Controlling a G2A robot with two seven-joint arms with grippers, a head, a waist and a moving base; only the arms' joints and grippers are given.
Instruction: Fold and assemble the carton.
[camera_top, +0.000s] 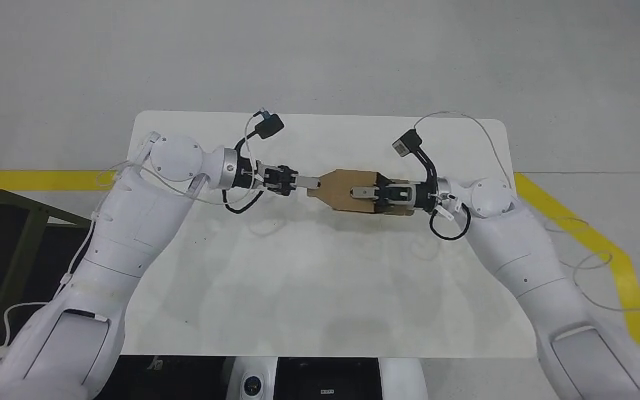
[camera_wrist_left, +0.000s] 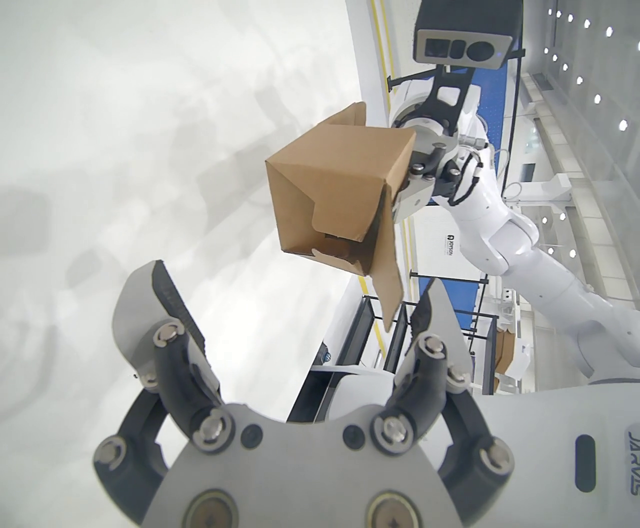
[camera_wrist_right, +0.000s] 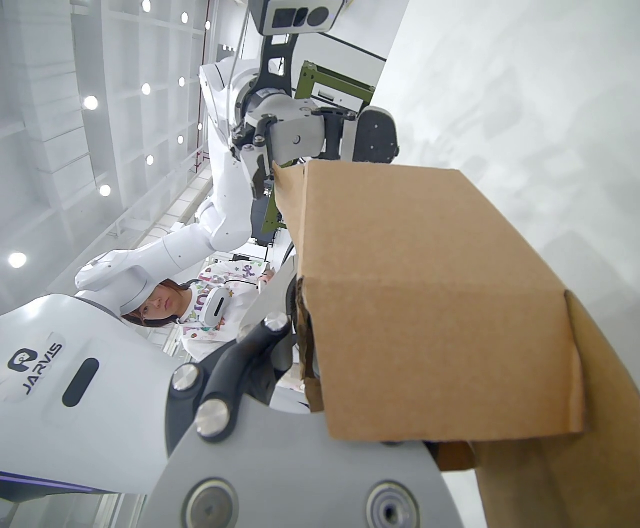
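Top view: right gripper (camera_top: 372, 190) clamps carton (camera_top: 340, 190) over 12 o'clock of the table (camera_top: 330, 290), left gripper (camera_top: 308, 183) gapes empty at carton's 9 o'clock; an off-line approach could crush the loose flap (camera_wrist_left: 387, 285).

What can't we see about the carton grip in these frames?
- Left wrist view: carton hides its own far end and the right tool's fingertips.
- Right wrist view: carton covers the right tool's fingertips; clamp spot hidden.
- Top view: too small to tell whether the left tool touches the carton.
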